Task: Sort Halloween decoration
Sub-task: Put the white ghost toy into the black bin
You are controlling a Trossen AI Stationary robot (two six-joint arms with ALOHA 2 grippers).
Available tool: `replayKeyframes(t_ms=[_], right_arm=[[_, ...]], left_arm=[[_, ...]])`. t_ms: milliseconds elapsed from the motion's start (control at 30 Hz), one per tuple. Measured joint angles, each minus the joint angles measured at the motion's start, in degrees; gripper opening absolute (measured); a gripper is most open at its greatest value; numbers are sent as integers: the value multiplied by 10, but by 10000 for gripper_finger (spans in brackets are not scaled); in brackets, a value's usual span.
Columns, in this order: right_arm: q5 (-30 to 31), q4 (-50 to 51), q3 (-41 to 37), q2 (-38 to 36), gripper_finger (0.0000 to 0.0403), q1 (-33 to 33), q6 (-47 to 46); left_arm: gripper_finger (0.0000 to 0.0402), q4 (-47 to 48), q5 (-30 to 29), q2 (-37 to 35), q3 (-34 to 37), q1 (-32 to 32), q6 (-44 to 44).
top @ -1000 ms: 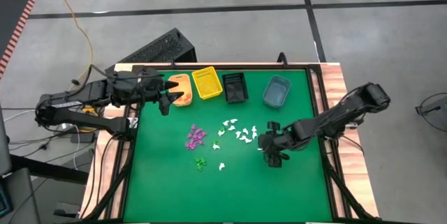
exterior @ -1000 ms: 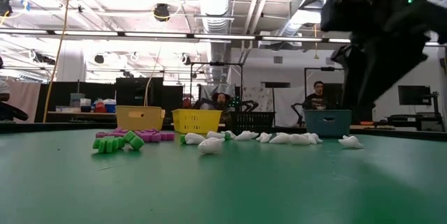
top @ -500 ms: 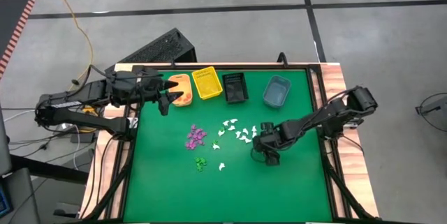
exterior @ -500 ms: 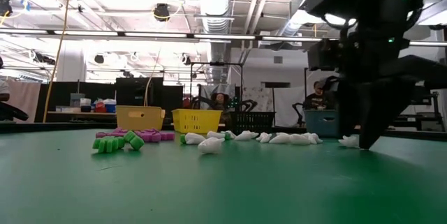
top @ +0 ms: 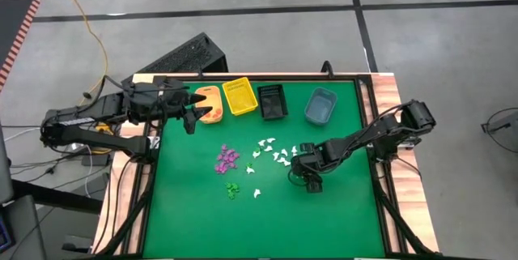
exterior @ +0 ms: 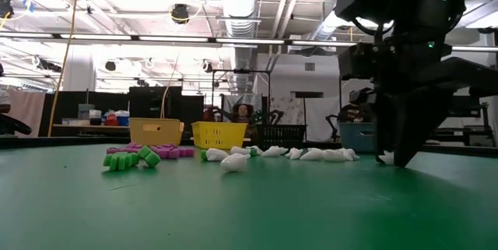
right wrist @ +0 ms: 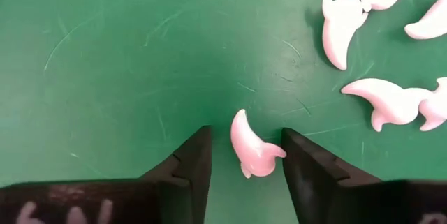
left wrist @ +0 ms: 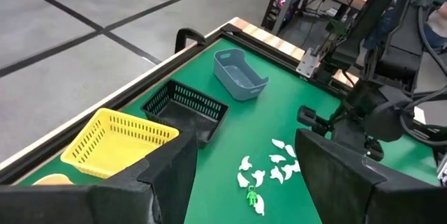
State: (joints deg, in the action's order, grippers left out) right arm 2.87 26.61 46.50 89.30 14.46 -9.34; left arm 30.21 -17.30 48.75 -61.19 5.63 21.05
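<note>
1. Since the green mat (top: 194, 219) is the landmark, everything's placed off it: R arm reaches in from its right edge, L arm hangs over its back-left corner by the bins.
2. Bins sit along the mat's back edge: yellow bin (top: 239, 96), black bin (top: 271, 101), blue-grey bin (top: 320, 106).
3. L gripper (left wrist: 241, 175) waits w/ fingers spread apart, nothing between them.
4. R gripper (right wrist: 242, 155) is down at mat level near mid-mat, fingers parted, straddling one white trinket (right wrist: 250, 144); no contact visible yet.
5. To do it well, I'd say: centre the piece btwn the fingers, close slowly so it doesn't squirt out, keep tips just clear of the mat.
6. Other white trinkets (right wrist: 377, 98) lie near, so lift straight up. Purple (top: 227, 159) & green (top: 232, 188) clusters sit further left.
</note>
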Motion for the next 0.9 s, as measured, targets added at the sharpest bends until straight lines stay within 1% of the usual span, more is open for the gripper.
replayKeyframes(t_ms=[367,533,633,900], right_arm=[[0,8,0,0,61,-7,-26],[0,9,0,0,28,-7,-29],[0,10,1,-1,18,-7,-37],[-1,20,36,1,10,-14,-39]], left_arm=[[232,1,0,0,0,0,-4],[232,0,0,0,0,0,-4],[232,0,0,0,0,0,-3],[232,-2,0,0,0,0,-3]])
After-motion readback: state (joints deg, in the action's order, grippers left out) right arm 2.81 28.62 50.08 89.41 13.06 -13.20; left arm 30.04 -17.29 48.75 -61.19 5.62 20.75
